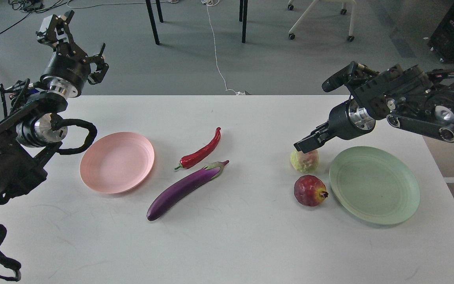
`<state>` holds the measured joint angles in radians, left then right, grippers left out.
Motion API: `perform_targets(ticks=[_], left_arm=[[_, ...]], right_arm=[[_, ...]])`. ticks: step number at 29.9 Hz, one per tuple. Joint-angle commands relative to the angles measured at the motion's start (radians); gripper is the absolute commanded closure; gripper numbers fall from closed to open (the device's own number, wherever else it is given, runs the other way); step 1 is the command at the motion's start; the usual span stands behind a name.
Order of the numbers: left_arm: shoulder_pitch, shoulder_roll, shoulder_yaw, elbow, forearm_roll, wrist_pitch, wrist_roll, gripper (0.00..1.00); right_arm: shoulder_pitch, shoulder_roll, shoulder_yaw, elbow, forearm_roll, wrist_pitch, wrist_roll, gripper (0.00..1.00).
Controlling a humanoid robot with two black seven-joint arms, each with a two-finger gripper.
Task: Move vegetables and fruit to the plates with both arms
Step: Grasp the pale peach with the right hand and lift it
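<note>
White table [250, 244]: two plates, two vegetables, two fruits; left fingers [93, 65] spread, right fingers' [307, 142] gap unclear.

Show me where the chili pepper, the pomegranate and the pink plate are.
chili pepper [202, 152], head view, middle of its red body.
pomegranate [309, 191], head view, centre of its skin.
pink plate [116, 162], head view, bare middle.

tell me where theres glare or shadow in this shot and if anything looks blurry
Head view: soft, even light, focus sharp throughout; small highlights on the eggplant and chili pepper; faint shadows under the pink plate and green plate; the right hand is dark, its fingers hard to separate.
</note>
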<state>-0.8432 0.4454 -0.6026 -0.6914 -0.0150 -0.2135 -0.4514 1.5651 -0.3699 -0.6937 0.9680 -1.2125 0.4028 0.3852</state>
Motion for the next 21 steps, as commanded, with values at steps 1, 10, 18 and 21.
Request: perform_targets(ticks=[1, 10, 18, 21], left_arm=[[-0.004, 0.007, 0.000, 0.001, 0.001, 0.000, 0.000, 0.02], [0.000, 0.018, 0.003, 0.001, 0.006, -0.001, -0.004, 0.02], [-0.002, 0.026, 0.001, 0.003, 0.006, -0.018, -0.004, 0.02], [-0.002, 0.030, 0.003, 0.003, 0.006, -0.018, -0.004, 0.02]], right_arm=[[-0.026, 0.078, -0.035, -0.069, 0.001, -0.024, 0.000, 0.09], [-0.102, 0.210, -0.110, -0.218, 0.001, -0.027, 0.000, 0.09], [-0.131, 0.230, -0.171, -0.239, 0.002, -0.028, 0.000, 0.20], [-0.137, 0.229, -0.171, -0.239, 0.004, -0.029, 0.000, 0.29]])
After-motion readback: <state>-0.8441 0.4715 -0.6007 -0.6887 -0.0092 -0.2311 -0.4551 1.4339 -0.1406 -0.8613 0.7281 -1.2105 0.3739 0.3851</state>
